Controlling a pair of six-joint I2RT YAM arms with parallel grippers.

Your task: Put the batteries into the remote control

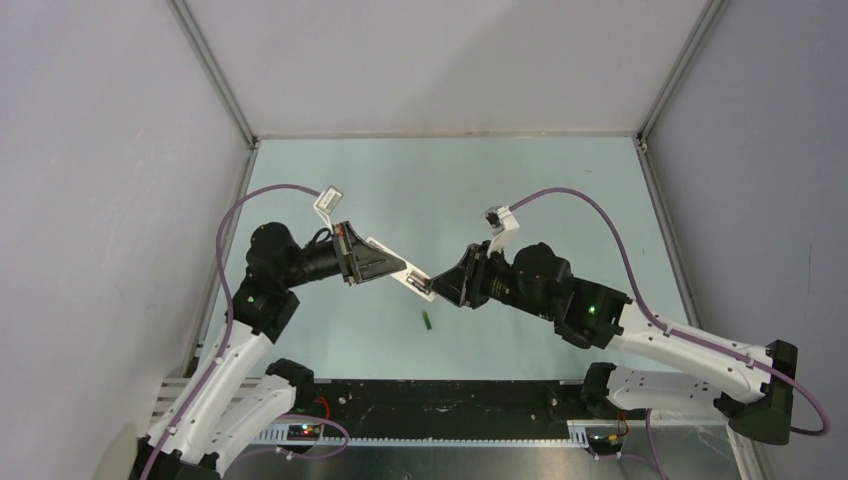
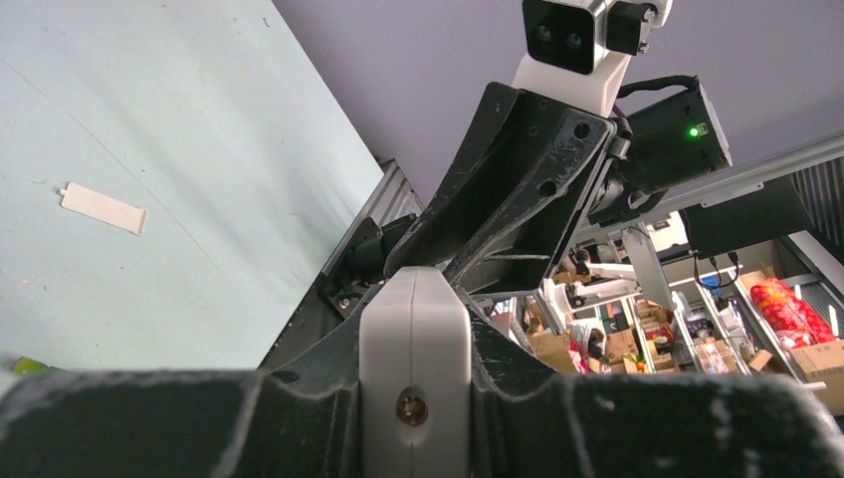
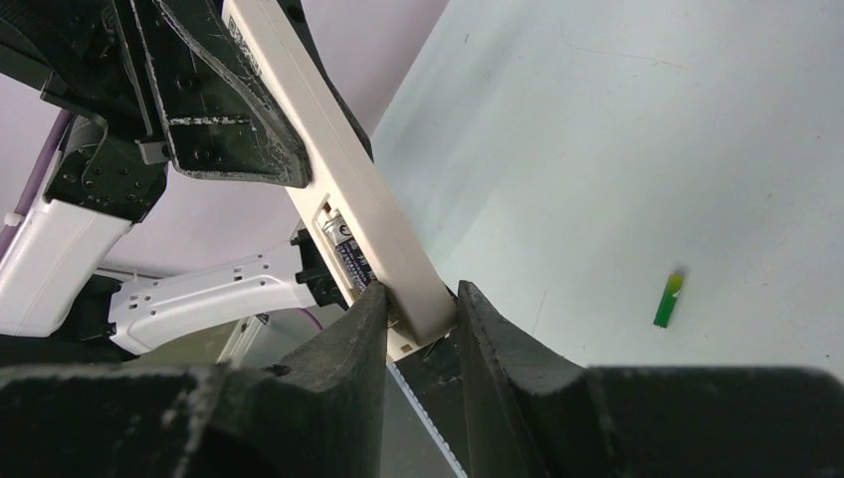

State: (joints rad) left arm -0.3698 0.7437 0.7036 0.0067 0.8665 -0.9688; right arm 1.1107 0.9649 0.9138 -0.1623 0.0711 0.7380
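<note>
While left gripper [image 1: 390, 265] and right gripper [image 3: 423, 304] each pinch an end of the remote control [image 3: 348, 169] above the middle of the desk [image 1: 560, 200], blackish battery [image 3: 348, 254] sits in its bay; green battery [image 1: 426, 319] lies toward the near edge.

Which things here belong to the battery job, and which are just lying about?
Job:
remote control
dark battery in its bay
green battery, loose on the table

Lying about:
white flat strip on the table, possibly the bay cover
boxes on shelves beyond
</note>
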